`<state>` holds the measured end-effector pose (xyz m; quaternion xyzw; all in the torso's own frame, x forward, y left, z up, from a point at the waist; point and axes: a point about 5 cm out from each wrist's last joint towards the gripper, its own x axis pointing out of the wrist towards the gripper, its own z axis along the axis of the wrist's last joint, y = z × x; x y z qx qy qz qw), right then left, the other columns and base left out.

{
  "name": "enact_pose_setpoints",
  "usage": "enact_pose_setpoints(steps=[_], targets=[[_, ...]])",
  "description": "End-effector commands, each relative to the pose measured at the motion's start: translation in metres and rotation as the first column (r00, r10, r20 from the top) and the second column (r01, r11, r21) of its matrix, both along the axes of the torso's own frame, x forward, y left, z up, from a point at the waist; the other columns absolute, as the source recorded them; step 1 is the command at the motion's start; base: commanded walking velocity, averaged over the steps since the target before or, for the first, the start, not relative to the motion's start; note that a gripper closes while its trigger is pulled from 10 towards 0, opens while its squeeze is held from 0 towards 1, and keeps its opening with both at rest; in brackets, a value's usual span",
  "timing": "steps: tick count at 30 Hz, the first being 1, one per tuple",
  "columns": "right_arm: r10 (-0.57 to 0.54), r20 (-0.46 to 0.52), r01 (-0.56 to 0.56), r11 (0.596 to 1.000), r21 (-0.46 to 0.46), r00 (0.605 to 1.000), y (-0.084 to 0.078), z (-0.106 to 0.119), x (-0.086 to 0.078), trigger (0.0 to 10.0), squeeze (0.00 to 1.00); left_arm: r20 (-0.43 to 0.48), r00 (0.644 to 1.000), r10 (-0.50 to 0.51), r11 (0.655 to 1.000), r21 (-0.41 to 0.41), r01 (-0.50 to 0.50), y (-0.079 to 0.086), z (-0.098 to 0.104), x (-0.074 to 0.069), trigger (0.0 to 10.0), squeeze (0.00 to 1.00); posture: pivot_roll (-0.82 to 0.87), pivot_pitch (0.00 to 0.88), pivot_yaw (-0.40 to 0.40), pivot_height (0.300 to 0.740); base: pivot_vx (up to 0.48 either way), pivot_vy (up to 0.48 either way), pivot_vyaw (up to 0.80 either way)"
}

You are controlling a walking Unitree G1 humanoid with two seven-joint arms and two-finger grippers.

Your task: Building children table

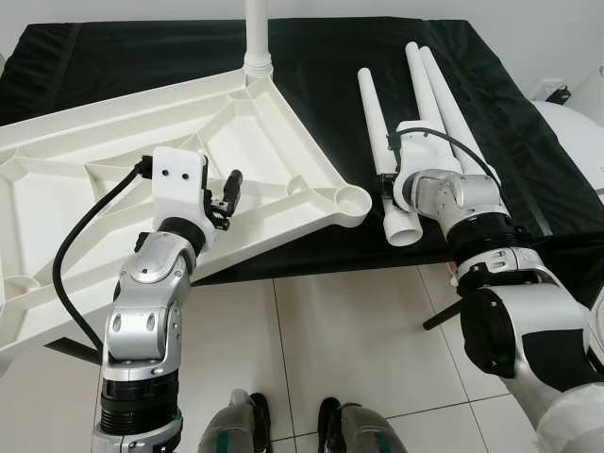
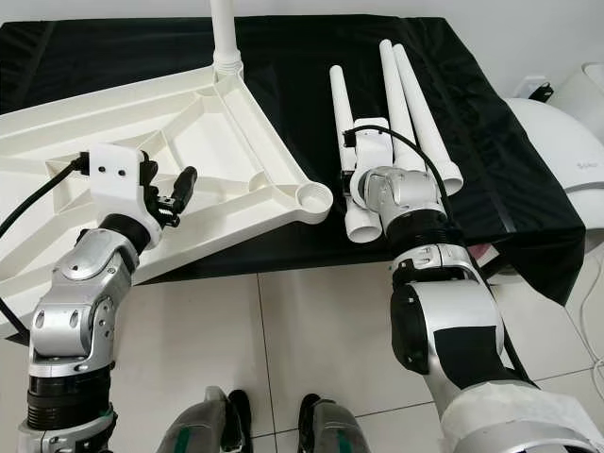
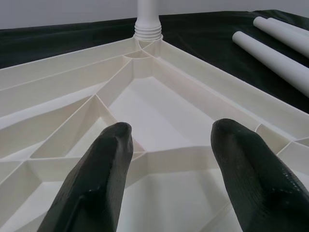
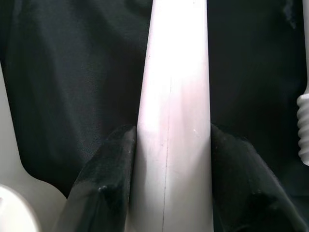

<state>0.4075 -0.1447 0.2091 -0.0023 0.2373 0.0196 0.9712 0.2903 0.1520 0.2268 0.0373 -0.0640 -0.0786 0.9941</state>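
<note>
On the left, a white plastic child's table top (image 1: 142, 160) lies upside down w/ its ribbed underside facing up, resting on a tabletop covered by a black cloth (image 1: 321, 66); its near edge overhangs the tabletop toward the tiled floor (image 1: 349, 330). One white leg, the fitted leg (image 1: 256, 33), stands upright in the far corner socket. The near right corner socket (image 1: 351, 199) is unfilled.

Left pincer (image 1: 226, 200): held over the ribbed underside, near the middle of the panel, fingers (image 3: 99, 169) spread apart w/ nothing between them; wrist view looks across the ribs toward the fitted leg.

Right pincer (image 4: 169, 159): closed around a loose white leg, the gripped leg (image 1: 377, 123), which lies on the black cloth just right of the overturned panel; wrist view shows both black fingers pressed against the tube's sides. Its wide open end (image 1: 404, 232) points toward the robot, at the tabletop's near edge.

Two further legs (image 1: 436, 90) lie side by side on the cloth, just right of the gripped leg, partly hidden by the right wrist.

Robot's feet (image 1: 293, 425) stand on the floor tiles below.
</note>
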Motion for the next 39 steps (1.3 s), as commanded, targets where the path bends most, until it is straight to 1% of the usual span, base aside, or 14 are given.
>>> enact_pose_setpoints(steps=[1,2,3,8,9,13,14,15,19,24,31,36,37,39], targets=[[-0.041,-0.156,0.041,0.999,0.0,0.987,-0.009,-0.035,-0.009,10.0,0.0,0.005,0.998,0.059,0.998,-0.012,-0.059,0.002,0.002,-0.001,10.0,0.0,-0.01,0.208,-0.054,0.74,0.0,0.0,0.0],[-0.047,-0.154,0.048,0.999,-0.001,0.987,-0.01,-0.035,-0.009,10.0,0.0,0.006,0.998,0.06,0.998,-0.013,-0.06,0.003,0.002,-0.001,10.0,0.0,-0.01,0.208,-0.054,0.74,0.0,0.0,0.0],[-0.049,-0.153,0.05,0.999,0.006,0.987,-0.01,-0.035,-0.009,0.0,0.0,0.006,0.998,0.06,0.998,-0.013,-0.06,0.003,0.003,-0.001,10.0,0.0,-0.01,0.209,-0.052,0.74,0.0,0.0,0.0],[-0.057,-0.119,0.061,0.998,0.027,0.991,-0.009,-0.031,-0.007,0.0,0.0,0.002,0.999,0.054,0.998,-0.026,-0.054,0.002,0.003,0.0,10.0,0.0,-0.01,0.209,-0.052,0.74,0.0,0.0,0.0],[-0.052,-0.101,0.056,0.998,0.038,0.994,-0.008,-0.028,-0.006,10.0,0.0,0.002,0.999,0.051,0.998,-0.035,-0.051,0.002,0.004,0.0,10.0,0.0,-0.01,0.21,-0.046,0.74,0.0,0.0,0.0],[-0.036,-0.065,0.041,0.997,0.067,0.997,-0.006,-0.02,-0.004,10.0,0.0,0.002,0.999,0.046,0.998,-0.039,-0.045,0.002,0.005,0.001,10.0,0.0,-0.01,0.209,-0.046,0.74,0.0,0.0,0.0],[-0.01,0.004,0.009,0.993,0.12,1.0,-0.002,-0.001,0.0,10.0,0.0,0.001,0.999,0.037,0.998,-0.043,-0.037,0.004,0.007,0.004,10.0,0.0,-0.01,0.205,-0.041,0.74,0.0,0.0,0.0],[0.0,0.035,-0.005,0.99,0.139,0.999,-0.001,0.008,0.001,10.0,0.0,-0.001,0.999,0.034,0.998,-0.045,-0.034,0.005,0.007,0.005,10.0,0.0,-0.01,0.205,-0.041,0.74,0.0,0.0,0.0],[0.003,0.082,-0.016,0.989,0.149,0.997,-0.001,0.02,0.004,10.0,0.0,-0.003,1.0,0.028,0.998,-0.048,-0.028,0.005,0.008,0.007,10.0,0.0,-0.01,0.205,-0.041,0.74,0.0,0.0,0.0],[0.001,0.158,-0.031,0.982,0.187,0.987,-0.003,0.047,0.007,10.0,0.0,0.008,1.0,0.009,0.999,-0.036,-0.009,0.003,0.011,0.01,10.0,0.0,-0.02,0.199,-0.038,0.74,0.0,0.0,0.0],[0.004,0.221,-0.047,0.981,0.189,0.975,-0.004,0.064,0.008,10.0,0.0,0.009,1.0,-0.002,0.999,-0.043,0.003,0.001,0.012,0.011,10.0,0.0,-0.02,0.19,-0.042,0.74,0.0,0.0,0.0],[0.03,0.3,-0.093,0.976,0.198,0.953,-0.001,0.074,0.007,10.0,0.0,0.007,1.0,-0.016,0.998,-0.059,0.016,-0.001,0.012,0.012,10.0,0.0,-0.02,0.187,-0.044,0.74,0.0,0.0,0.0],[0.051,0.357,-0.147,0.958,0.247,0.933,0.003,0.074,0.005,10.0,0.0,0.01,1.0,-0.023,0.997,-0.067,0.024,-0.001,0.014,0.013,10.0,0.0,-0.02,0.181,-0.047,0.74,0.0,0.0,0.0],[0.09,0.434,-0.203,0.954,0.221,0.896,0.007,0.072,0.001,10.0,0.0,0.018,0.999,-0.033,0.996,-0.082,0.035,0.0,0.018,0.015,10.0,0.0,-0.02,0.181,-0.047,0.74,0.0,0.0,0.0]])
